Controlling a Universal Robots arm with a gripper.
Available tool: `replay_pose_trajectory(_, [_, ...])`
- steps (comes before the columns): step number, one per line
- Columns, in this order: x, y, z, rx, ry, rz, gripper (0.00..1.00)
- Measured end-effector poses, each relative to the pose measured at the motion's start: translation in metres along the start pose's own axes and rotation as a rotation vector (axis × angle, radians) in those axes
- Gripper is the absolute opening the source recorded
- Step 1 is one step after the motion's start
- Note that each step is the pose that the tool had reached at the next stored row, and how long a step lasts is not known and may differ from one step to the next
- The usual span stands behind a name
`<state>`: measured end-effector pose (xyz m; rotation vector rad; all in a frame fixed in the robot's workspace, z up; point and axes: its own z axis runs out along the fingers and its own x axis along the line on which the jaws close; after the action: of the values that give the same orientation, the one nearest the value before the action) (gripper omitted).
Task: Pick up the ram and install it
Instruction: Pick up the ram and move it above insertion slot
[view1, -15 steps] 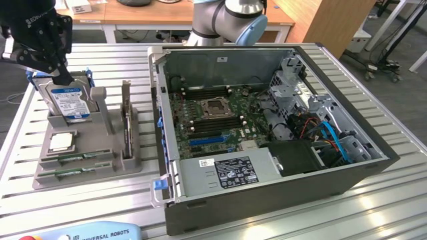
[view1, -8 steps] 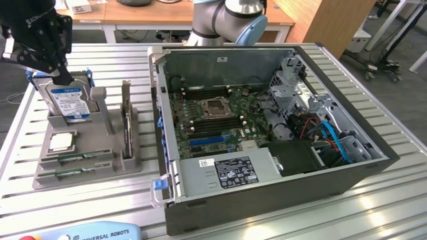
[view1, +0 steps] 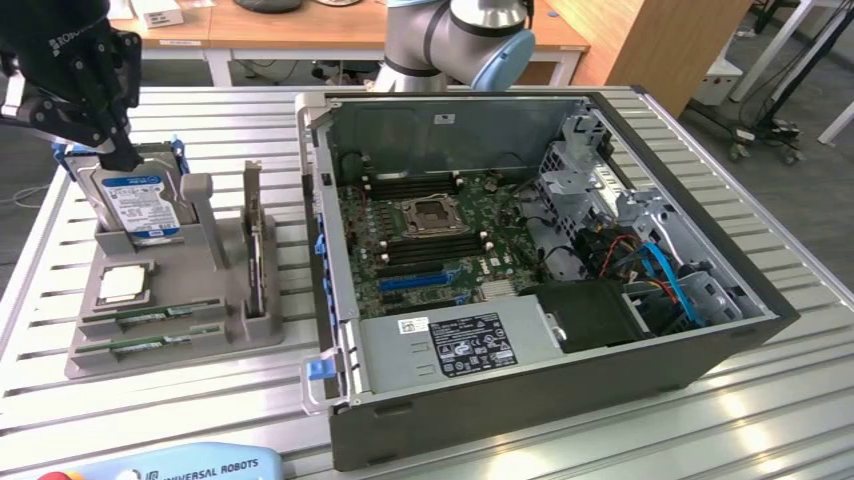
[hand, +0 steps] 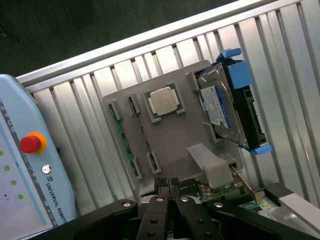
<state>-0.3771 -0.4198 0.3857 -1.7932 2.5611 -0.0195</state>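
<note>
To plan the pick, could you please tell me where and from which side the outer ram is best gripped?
Probably take the ram at the middle of its exposed long edge, coming straight down from above and pinching its two flat faces. It seems to stand on edge in a slot of the gray holder, whose end posts cover its short ends.
</note>
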Motion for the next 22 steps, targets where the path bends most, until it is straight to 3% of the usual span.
replay_pose_trajectory(3, [0.0000,0.0001,0.0001,-0.0120,0.0042,-0.005,0.10])
replay_pose_trajectory(10, [0.0000,0.0001,0.0002,-0.0126,0.0039,-0.053,0.10])
replay_pose_trajectory(22, [0.0000,0.0002,0.0013,-0.0132,0.0011,-0.267,0.10])
